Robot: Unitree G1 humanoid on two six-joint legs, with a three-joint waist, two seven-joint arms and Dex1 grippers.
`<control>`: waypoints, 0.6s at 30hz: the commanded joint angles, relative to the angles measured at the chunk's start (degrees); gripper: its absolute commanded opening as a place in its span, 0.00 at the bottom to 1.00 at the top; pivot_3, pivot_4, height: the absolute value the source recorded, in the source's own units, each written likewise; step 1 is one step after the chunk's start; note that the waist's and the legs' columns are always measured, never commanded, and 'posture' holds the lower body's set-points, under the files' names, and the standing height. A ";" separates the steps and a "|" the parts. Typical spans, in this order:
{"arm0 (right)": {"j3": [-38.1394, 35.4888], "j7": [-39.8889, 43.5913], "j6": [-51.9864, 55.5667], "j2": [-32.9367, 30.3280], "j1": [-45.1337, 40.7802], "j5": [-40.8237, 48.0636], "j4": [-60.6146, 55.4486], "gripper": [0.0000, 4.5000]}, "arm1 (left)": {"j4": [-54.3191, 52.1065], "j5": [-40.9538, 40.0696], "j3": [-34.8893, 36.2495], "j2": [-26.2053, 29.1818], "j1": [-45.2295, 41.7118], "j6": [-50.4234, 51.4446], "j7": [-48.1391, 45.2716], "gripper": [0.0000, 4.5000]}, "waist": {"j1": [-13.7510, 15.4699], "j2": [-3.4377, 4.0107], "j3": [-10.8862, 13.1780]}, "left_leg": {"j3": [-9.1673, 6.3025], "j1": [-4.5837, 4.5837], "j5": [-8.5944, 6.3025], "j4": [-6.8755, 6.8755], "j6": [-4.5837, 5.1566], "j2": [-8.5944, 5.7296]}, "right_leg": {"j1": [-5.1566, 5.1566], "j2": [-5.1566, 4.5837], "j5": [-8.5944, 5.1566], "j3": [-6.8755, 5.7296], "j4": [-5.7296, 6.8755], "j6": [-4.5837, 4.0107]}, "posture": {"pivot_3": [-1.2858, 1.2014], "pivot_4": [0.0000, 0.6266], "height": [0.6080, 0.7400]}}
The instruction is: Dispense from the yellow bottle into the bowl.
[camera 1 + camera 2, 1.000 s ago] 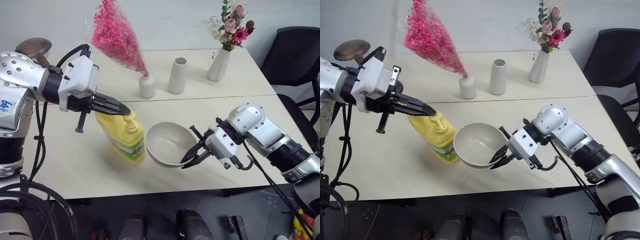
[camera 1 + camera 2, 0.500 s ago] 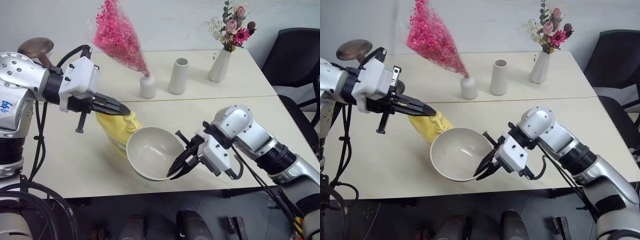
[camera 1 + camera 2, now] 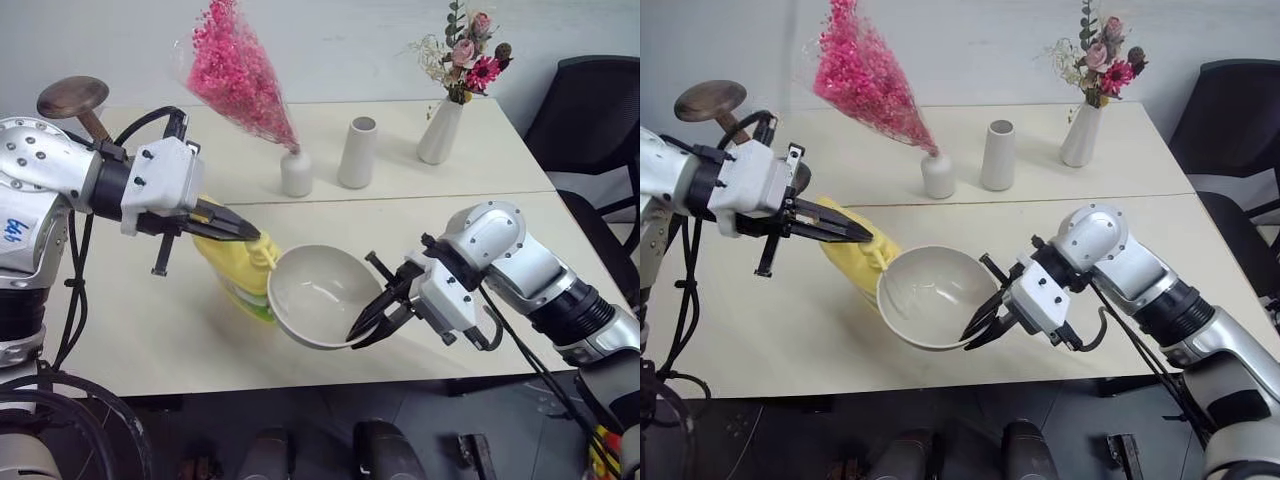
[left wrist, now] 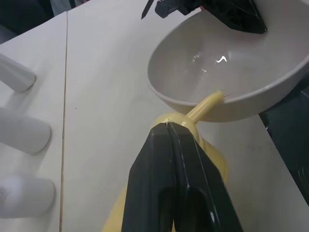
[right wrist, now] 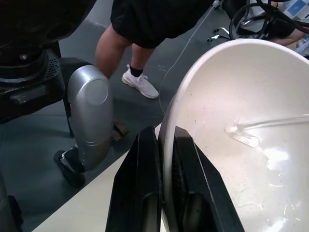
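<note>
The right gripper (image 3: 366, 330) has its fingers clamped on the near rim of the bowl (image 3: 318, 295), one inside and one outside the wall, holding it tilted above the front of the bench (image 3: 420, 240) with its open side turned up toward the yellow bottle (image 3: 236, 272). The left gripper (image 3: 250, 233) has its fingers closed together, pressing down on the bottle's pump top, whose spout reaches over the bowl's rim. A thin streak of clear liquid (image 5: 251, 133) lies on the bowl's off-white inside, and the bottle stands on the bench just beside the bowl.
</note>
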 commanded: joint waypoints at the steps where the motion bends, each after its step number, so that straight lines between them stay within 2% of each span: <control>1: 0.39 2.98 -1.45 -1.33 -1.55 1.78 -1.42 0.00 | 0.59 3.58 -5.51 -0.73 1.87 4.22 -0.04 0.01 | 0.06 0.00 0.00 | 0.00 0.00 0.00 0.00 0.00 0.00 | 0.00 0.00 0.00 0.00 0.01 0.00 | 0.52 0.24 1.00; 7: 1.92 2.98 -2.75 -2.77 -1.66 3.09 -2.14 0.00 | 1.22 5.20 -5.32 0.35 2.55 2.19 -0.62 0.01 | 0.28 0.00 0.00 | 0.00 -0.01 -0.01 0.00 0.01 0.00 | -0.02 0.00 0.00 0.01 -0.01 0.00 | 0.52 0.24 1.00; 12: 0.87 2.98 -1.96 -1.50 -2.12 1.75 -0.45 0.00 | 0.17 -2.18 -0.17 -2.69 -0.83 11.78 4.47 0.01 | 0.38 -0.02 0.01 | 0.00 -0.04 0.00 0.00 0.01 0.01 | -0.03 0.01 0.00 0.02 0.00 0.00 | 0.52 0.24 1.00; 15: 0.40 2.98 -0.78 -0.14 -3.00 1.06 1.27 0.00 | -1.76 -11.38 4.91 -2.52 -2.76 22.67 5.42 0.01 | 0.29 -0.14 0.09 | -0.02 -0.17 0.00 0.03 0.01 0.01 | -0.12 0.01 0.00 0.04 -0.01 0.00 | 0.52 0.24 1.00; 18: -0.05 2.98 0.49 0.92 -3.64 0.38 2.65 0.00 | -2.67 -18.32 8.99 -1.15 -4.80 31.74 6.78 0.14 | 0.18 -0.27 0.21 | -0.07 -0.37 0.00 -0.02 -0.01 0.06 | -0.29 0.01 0.00 0.01 0.02 0.00 | 0.52 0.24 1.00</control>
